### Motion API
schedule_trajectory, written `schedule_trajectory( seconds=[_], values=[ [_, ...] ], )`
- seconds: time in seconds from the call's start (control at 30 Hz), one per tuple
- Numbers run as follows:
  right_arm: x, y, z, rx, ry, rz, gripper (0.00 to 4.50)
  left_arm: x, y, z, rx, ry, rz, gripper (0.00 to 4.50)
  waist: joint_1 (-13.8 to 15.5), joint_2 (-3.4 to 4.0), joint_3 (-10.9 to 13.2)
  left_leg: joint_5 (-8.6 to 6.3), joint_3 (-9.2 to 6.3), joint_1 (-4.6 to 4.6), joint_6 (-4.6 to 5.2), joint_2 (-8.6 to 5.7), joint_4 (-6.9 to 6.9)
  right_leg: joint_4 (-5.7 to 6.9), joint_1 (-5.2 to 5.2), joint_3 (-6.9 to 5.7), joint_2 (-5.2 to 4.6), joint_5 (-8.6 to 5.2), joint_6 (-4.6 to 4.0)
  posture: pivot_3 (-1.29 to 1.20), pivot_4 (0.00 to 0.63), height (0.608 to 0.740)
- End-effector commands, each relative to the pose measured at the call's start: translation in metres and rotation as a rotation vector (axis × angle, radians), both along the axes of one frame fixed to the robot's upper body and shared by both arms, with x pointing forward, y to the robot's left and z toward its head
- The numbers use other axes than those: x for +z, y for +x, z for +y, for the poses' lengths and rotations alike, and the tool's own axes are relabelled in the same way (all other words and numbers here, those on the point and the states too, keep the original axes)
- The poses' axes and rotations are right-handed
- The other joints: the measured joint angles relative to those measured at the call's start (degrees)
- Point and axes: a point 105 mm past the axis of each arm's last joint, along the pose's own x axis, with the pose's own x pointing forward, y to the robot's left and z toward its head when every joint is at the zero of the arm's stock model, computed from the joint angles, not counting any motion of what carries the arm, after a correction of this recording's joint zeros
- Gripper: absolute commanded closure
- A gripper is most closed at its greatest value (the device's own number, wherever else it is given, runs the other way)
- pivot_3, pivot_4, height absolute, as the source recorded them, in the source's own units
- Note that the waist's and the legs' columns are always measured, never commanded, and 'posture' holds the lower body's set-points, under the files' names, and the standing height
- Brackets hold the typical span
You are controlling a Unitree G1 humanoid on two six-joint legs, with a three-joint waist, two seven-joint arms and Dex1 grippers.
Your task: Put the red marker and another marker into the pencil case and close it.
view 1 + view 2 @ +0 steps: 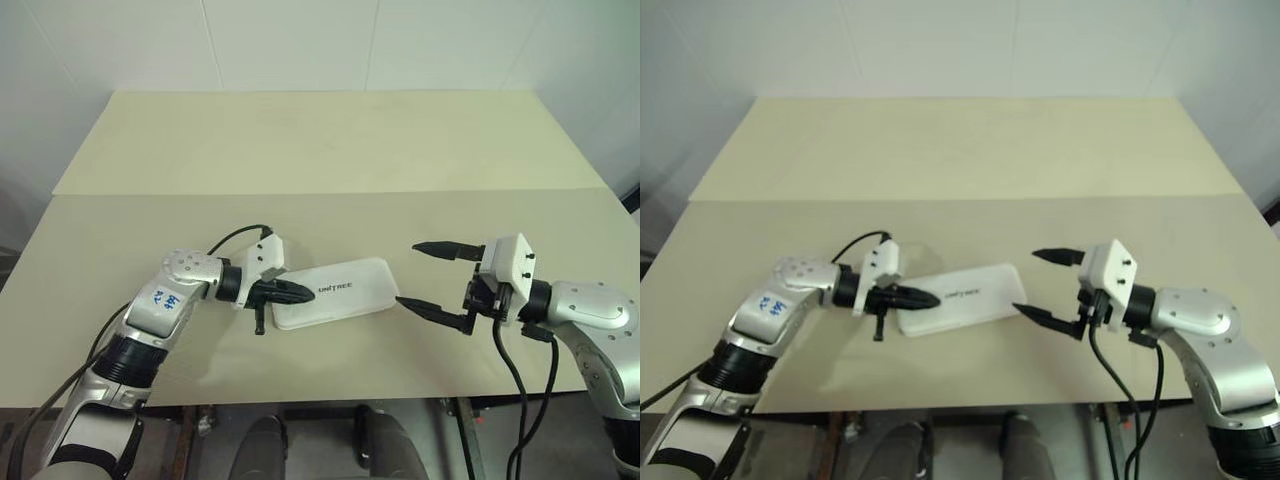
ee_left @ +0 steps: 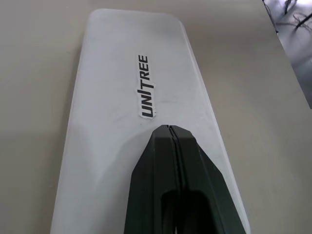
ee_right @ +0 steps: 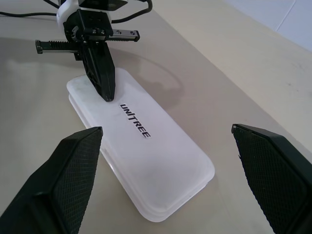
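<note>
Two grippers of mine hang over the table [image 1: 330, 150], one at each end of the pencil case [image 1: 335, 292]. That white case lies shut, lid up with its dark lettering showing, near the table's front edge and about midway between its side edges. My left gripper [image 1: 306, 293] has its fingers pressed tight together, holding nothing, tips resting on the lid at the case's left end. My right gripper [image 1: 412, 272] stands just off the case's right end, fingers spread wide and empty.
</note>
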Motion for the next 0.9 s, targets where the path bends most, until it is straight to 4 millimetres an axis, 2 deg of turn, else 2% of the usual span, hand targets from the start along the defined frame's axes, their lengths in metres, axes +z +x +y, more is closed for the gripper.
schedule_trajectory(
  seconds=[0.03, 0.1, 0.2, 0.27, 0.3, 0.4, 0.53, 0.73, 0.77, 0.9],
  values=[
    [0.005, 0.001, 0.0, 0.016, 0.01, -0.026, 0.0, 0.028, -0.01, 0.009, -0.024, -0.093, -0.054, 4.47, -0.2, -0.01, 0.0, 0.0, 0.0, -0.01, 0.0, 0.0, -0.02, 0.01, -0.03, 0.0, 0.01, 0.0, 0.0, 0.0, 0.15, 0.74],
    [0.005, 0.003, -0.001, 0.018, 0.011, -0.022, 0.0, 0.04, -0.017, 0.018, -0.036, -0.14, -0.092, 4.47, -0.3, -0.01, 0.0, 0.0, 0.01, 0.0, 0.0, 0.02, -0.11, 0.0, -0.06, 0.01, 0.01, -0.02, -0.02, 0.0, 0.15, 0.74],
    [0.005, 0.008, -0.012, -0.032, 0.032, -0.025, 0.0, 0.064, -0.02, 0.041, 0.021, -0.257, -0.263, 4.47, -0.1, -0.01, 0.0, -0.01, 0.01, 0.0, 0.0, 0.06, -0.19, 0.04, -0.11, -0.01, 0.03, -0.08, -0.05, 0.0, 0.15, 0.74],
    [0.003, 0.008, -0.017, -0.044, 0.033, -0.016, 0.0, 0.066, -0.019, 0.055, 0.083, -0.28, -0.313, 4.47, 0.0, -0.01, 0.0, -0.01, 0.02, 0.0, 0.0, 0.06, -0.18, 0.03, -0.11, -0.01, 0.03, -0.08, -0.05, 0.0, 0.15, 0.74],
    [0.002, 0.008, -0.018, -0.042, 0.028, -0.012, 0.0, 0.064, -0.02, 0.059, 0.106, -0.281, -0.303, 4.3, 0.0, -0.01, 0.0, -0.02, 0.03, 0.0, 0.0, 0.06, -0.17, 0.02, -0.1, -0.01, 0.02, -0.08, -0.04, 0.0, 0.15, 0.74],
    [0.002, 0.008, -0.02, -0.035, 0.024, -0.015, 0.0, 0.056, -0.024, 0.07, 0.147, -0.282, -0.295, 3.58, 0.0, -0.01, 0.0, -0.02, 0.09, 0.01, 0.0, 0.05, -0.13, 0.0, -0.08, 0.02, 0.01, -0.07, -0.02, 0.0, 0.15, 0.74],
    [0.011, 0.008, -0.012, 0.014, 0.02, -0.052, 0.0, 0.044, -0.032, 0.076, 0.144, -0.257, -0.277, 2.21, -0.1, -0.01, 0.0, -0.02, 0.1, 0.01, -0.01, 0.06, -0.11, 0.0, -0.09, 0.03, 0.01, -0.06, -0.02, 0.0, 0.15, 0.74],
    [0.019, 0.012, -0.016, 0.026, -0.001, -0.072, 0.0, 0.05, -0.024, 0.071, 0.147, -0.271, -0.32, 0.26, 0.0, -0.01, 0.0, -0.02, 0.1, 0.02, -0.01, 0.07, -0.13, -0.02, -0.08, 0.02, 0.02, -0.05, -0.04, 0.0, 0.15, 0.74],
    [0.02, 0.012, -0.017, 0.025, -0.002, -0.074, 0.0, 0.052, -0.022, 0.071, 0.146, -0.277, -0.324, 0.04, 0.1, -0.01, 0.0, -0.02, 0.1, 0.01, -0.01, 0.07, -0.13, -0.03, -0.09, 0.02, 0.01, -0.05, -0.04, 0.0, 0.15, 0.74],
    [0.02, 0.011, -0.022, 0.01, -0.019, -0.072, 0.0, 0.057, -0.017, 0.066, 0.122, -0.268, -0.358, 0.04, 0.1, -0.01, 0.0, -0.02, 0.1, -0.01, -0.01, 0.06, -0.13, -0.03, -0.09, 0.02, 0.01, -0.05, -0.04, 0.0, 0.15, 0.74]
  ],
)
